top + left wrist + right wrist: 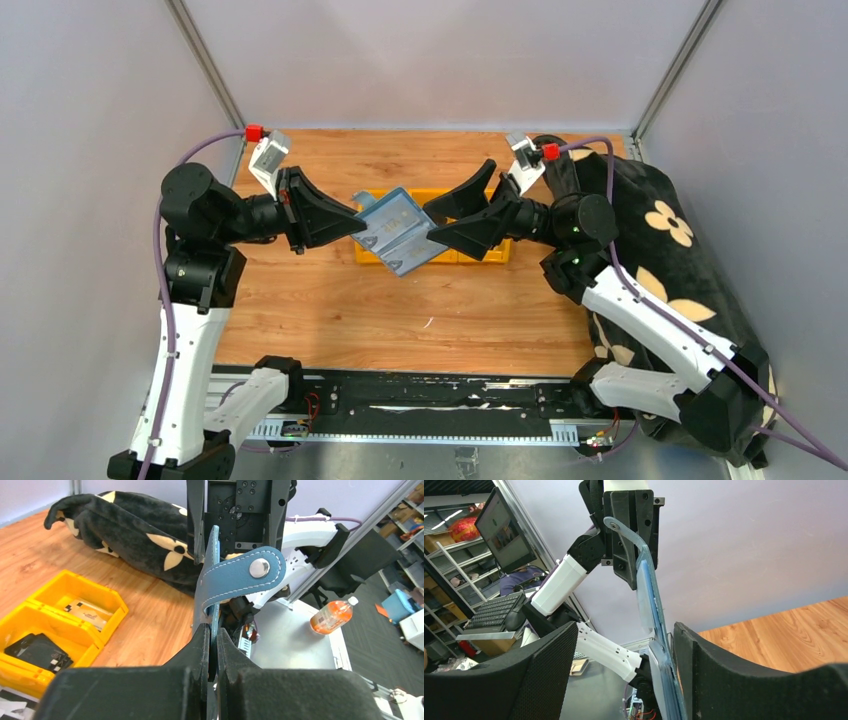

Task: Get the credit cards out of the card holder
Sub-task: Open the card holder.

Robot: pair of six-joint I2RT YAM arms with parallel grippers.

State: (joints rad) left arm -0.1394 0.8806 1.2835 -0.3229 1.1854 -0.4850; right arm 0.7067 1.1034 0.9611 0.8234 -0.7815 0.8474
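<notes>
Wood table (pixel 330 310); card holder (pixel 400 235) aslant, left gripper (pixel 358 225) clamping it, right gripper (pixel 432 225) spread.

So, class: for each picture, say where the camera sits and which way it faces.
Top external: above and behind the bases, looking down on the table; left arm and right arm show, the holder between them.
Left wrist: on the left arm, looking along its shut jaws, clamped on the holder, towards the right arm; bins at left.
Right wrist: on the right arm, looking between its open jaws towards the left arm.
Shared: both wrist views see the holder edge-on, the opposite arm behind it.
</notes>
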